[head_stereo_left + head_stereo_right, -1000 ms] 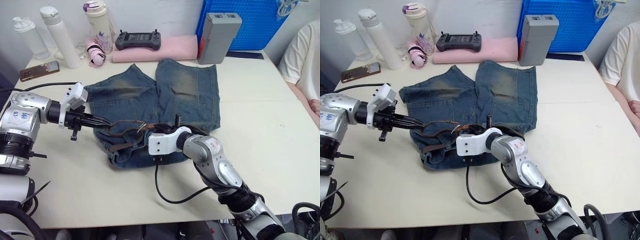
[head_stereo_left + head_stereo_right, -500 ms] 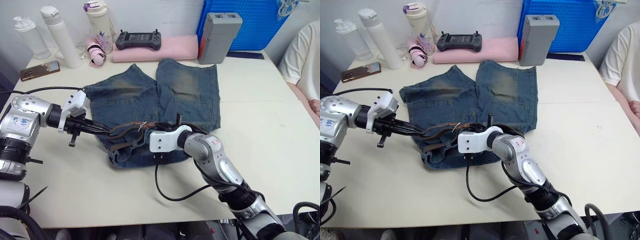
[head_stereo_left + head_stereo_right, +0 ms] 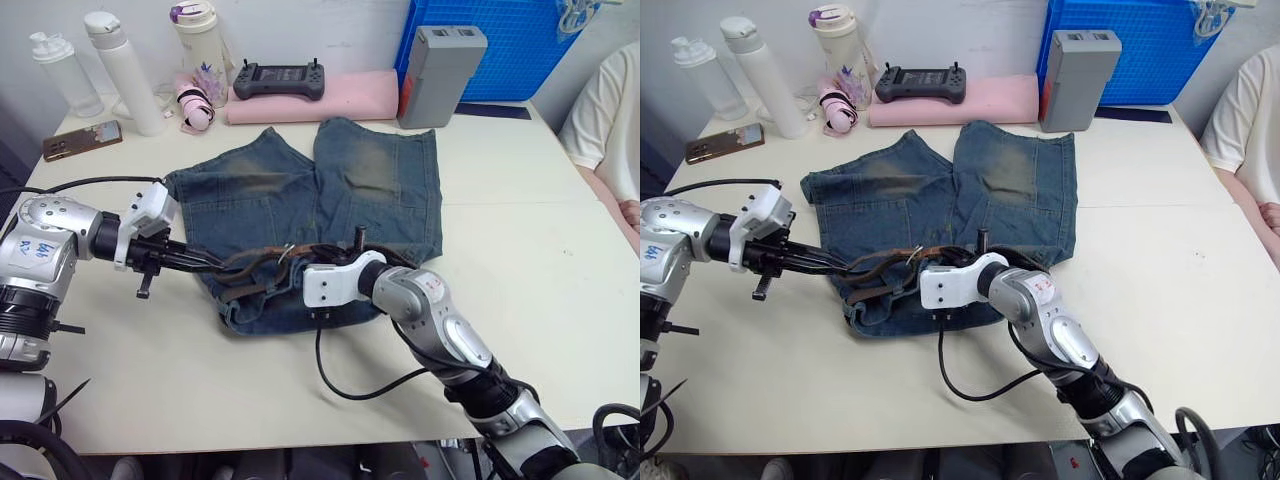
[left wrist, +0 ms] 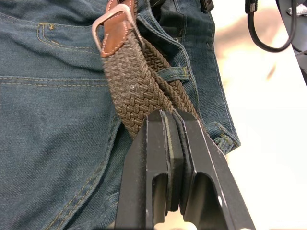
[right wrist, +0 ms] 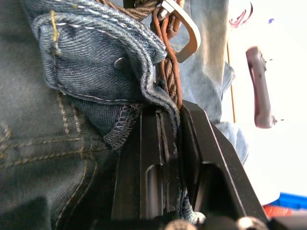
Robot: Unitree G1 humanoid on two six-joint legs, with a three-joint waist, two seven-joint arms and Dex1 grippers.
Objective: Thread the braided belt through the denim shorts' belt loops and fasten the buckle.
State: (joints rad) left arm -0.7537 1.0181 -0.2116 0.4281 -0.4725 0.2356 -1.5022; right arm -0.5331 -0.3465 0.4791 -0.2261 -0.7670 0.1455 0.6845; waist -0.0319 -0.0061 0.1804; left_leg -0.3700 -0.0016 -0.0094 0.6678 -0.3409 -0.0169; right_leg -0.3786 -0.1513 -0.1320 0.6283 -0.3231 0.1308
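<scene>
Two pincers work one braided belt (image 4: 139,91): the left pincer (image 4: 169,120) clamps it, the right pincer (image 5: 165,117) clamps the denim shorts (image 3: 300,190) waistband.

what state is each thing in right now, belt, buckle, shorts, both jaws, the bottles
belt: doubled over, pinched in the left gripper, lying along the waistband
buckle: strap through its frame, resting on the shorts
shorts: spread on the table, waistband bunched
left gripper: jaws shut on the belt
right gripper: jaws shut on belt and a denim fold
bottles: upright, capped
</scene>
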